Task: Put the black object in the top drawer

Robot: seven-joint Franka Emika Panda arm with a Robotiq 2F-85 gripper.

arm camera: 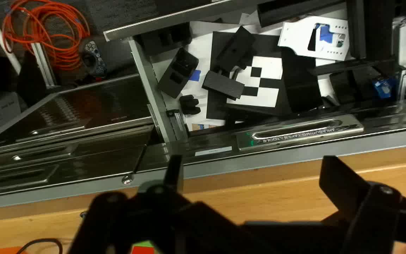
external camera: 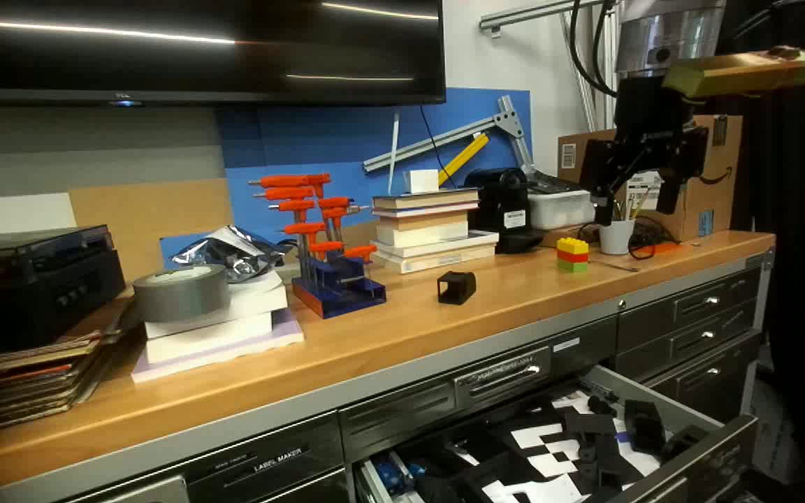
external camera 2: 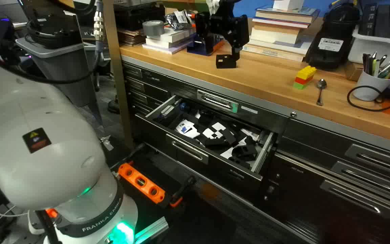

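Although the drawer (external camera 2: pixel 217 166) below the spread, empty end effector (arm camera: pixel 251 167) is open, the black object (external camera: pixel 461 287) awaits pickup and placement.

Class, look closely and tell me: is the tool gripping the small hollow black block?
No: in an exterior view, the small hollow black block sits on the wooden worktop, clearly apart from the open tool.

Tape roll (external camera: pixel 182 297) on books (external camera: pixel 210 337), toy blocks (external camera 2: pixel 304 78) beside a spoon (external camera 2: pixel 321 84).
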